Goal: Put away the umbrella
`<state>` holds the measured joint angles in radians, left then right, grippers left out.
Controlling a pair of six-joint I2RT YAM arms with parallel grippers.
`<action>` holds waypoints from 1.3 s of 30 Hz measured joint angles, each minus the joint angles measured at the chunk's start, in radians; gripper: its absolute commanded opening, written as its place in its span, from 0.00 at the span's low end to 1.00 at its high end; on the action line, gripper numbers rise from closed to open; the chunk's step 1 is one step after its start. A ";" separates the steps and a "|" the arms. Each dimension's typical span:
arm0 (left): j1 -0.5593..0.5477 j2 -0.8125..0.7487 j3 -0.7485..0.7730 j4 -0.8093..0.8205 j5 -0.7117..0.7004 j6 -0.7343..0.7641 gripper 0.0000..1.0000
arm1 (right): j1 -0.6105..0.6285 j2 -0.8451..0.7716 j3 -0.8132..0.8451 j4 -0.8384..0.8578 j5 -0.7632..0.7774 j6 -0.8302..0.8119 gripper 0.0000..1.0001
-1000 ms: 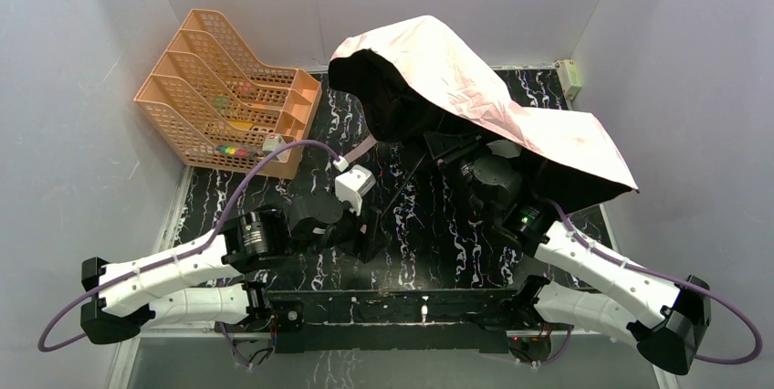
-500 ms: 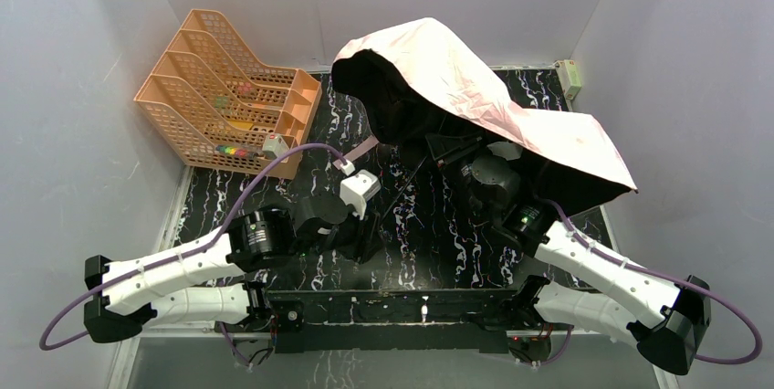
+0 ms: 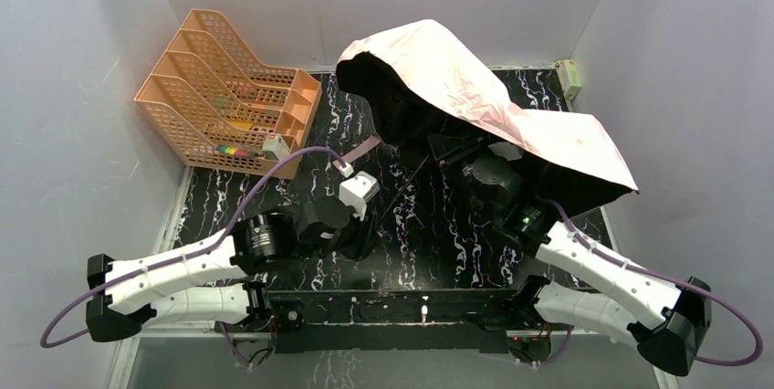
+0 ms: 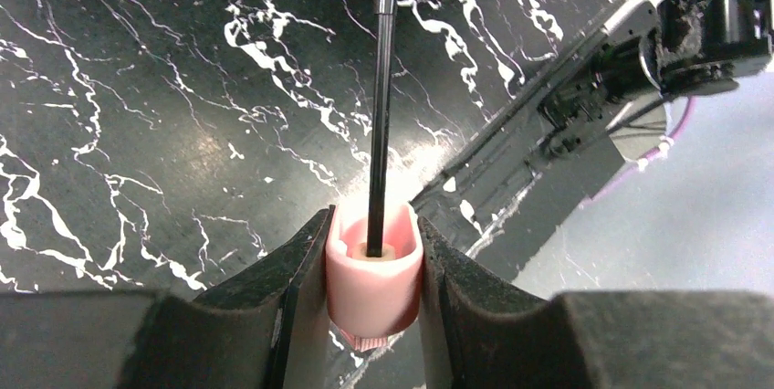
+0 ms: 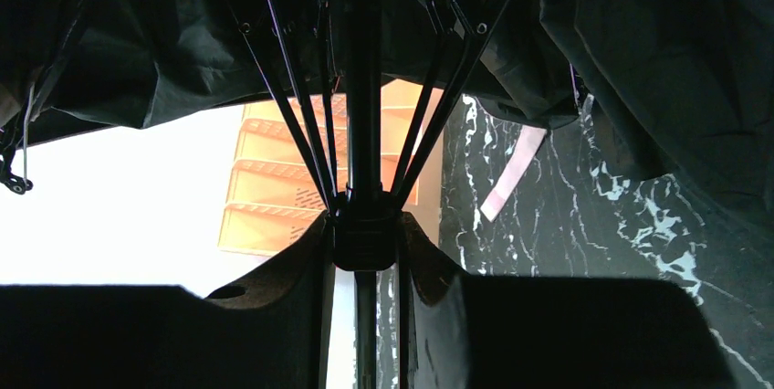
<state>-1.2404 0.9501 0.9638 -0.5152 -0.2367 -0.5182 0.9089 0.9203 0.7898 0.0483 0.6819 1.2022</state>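
The umbrella lies half open over the back right of the table, pale pink outside, black inside. Its thin black shaft runs down-left to the small pink handle. My left gripper is shut on that handle, with the shaft pointing away from the fingers. My right gripper sits under the canopy and is shut on the black runner where the ribs meet the shaft. In the top view the right gripper shows dark against the black inside of the canopy.
An orange mesh file rack stands at the back left, also in the right wrist view. A pink closing strap hangs off the canopy edge. Grey walls enclose the black marble table. A small white box is on the right wall.
My left gripper has hardly moved and has closed on the handle. The canopy has hardly moved. The right arm has hardly moved.
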 measured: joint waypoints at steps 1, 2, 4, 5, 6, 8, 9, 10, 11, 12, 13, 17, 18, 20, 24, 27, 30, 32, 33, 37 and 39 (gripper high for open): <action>-0.002 -0.001 -0.010 0.012 -0.013 0.000 0.00 | -0.001 -0.002 0.000 -0.002 0.000 -0.003 0.00; -0.006 -0.003 -0.025 0.033 -0.034 0.001 0.00 | -0.004 -0.004 0.000 -0.004 -0.005 -0.018 0.00; -0.012 -0.010 -0.051 0.074 -0.075 0.002 0.00 | -0.011 -0.005 0.000 -0.013 -0.021 -0.041 0.00; -0.013 -0.012 -0.057 0.095 -0.094 0.005 0.00 | -0.012 -0.005 0.001 -0.023 -0.035 -0.051 0.00; -0.015 -0.013 -0.064 0.129 -0.119 0.013 0.00 | -0.013 -0.004 0.001 -0.028 -0.053 -0.056 0.00; -0.017 -0.010 -0.071 0.212 -0.161 0.038 0.00 | -0.013 -0.003 0.001 -0.026 -0.097 -0.058 0.00; -0.018 -0.002 -0.071 0.255 -0.180 0.057 0.00 | -0.013 -0.002 0.001 -0.018 -0.128 -0.055 0.00; -0.019 0.011 -0.071 0.300 -0.201 0.080 0.00 | -0.013 0.000 0.001 -0.013 -0.150 -0.053 0.00; -0.020 0.032 -0.064 0.328 -0.216 0.105 0.00 | -0.014 0.004 0.001 -0.004 -0.166 -0.050 0.00; -0.021 0.060 -0.058 0.364 -0.240 0.128 0.00 | -0.019 0.008 0.000 0.005 -0.196 -0.047 0.00; -0.020 0.090 -0.043 0.391 -0.261 0.150 0.00 | -0.018 0.013 -0.005 0.010 -0.226 -0.043 0.00; -0.008 0.225 0.019 0.494 -0.357 0.227 0.00 | 0.008 0.021 -0.039 0.034 -0.314 -0.020 0.00; -0.006 0.241 0.024 0.509 -0.371 0.236 0.00 | 0.011 0.024 -0.042 0.033 -0.326 -0.015 0.00; -0.002 0.273 0.039 0.528 -0.401 0.254 0.00 | 0.021 0.030 -0.046 0.032 -0.343 -0.002 0.00; 0.002 0.301 0.060 0.538 -0.433 0.279 0.00 | 0.037 0.031 -0.046 0.032 -0.343 0.019 0.00; 0.001 0.309 0.074 0.534 -0.442 0.292 0.00 | 0.038 0.029 -0.044 0.031 -0.332 0.036 0.00; 0.000 0.320 0.105 0.499 -0.455 0.301 0.00 | 0.050 0.038 -0.018 0.011 -0.310 0.047 0.00; 0.001 0.338 0.171 0.417 -0.480 0.296 0.00 | 0.061 0.064 0.032 -0.023 -0.291 0.051 0.00; 0.002 0.349 0.216 0.363 -0.492 0.290 0.00 | 0.067 0.079 0.066 -0.042 -0.282 0.053 0.00; 0.001 0.358 0.393 0.138 -0.523 0.252 0.00 | 0.115 0.119 0.180 -0.074 -0.236 0.087 0.00; -0.007 0.351 0.478 0.015 -0.522 0.223 0.00 | 0.164 0.124 0.214 -0.072 -0.198 0.104 0.00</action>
<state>-1.2472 1.3014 1.4418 -0.5003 -0.7586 -0.2955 1.0729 1.0447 1.0035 -0.0235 0.4839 1.3064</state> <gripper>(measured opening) 0.311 0.314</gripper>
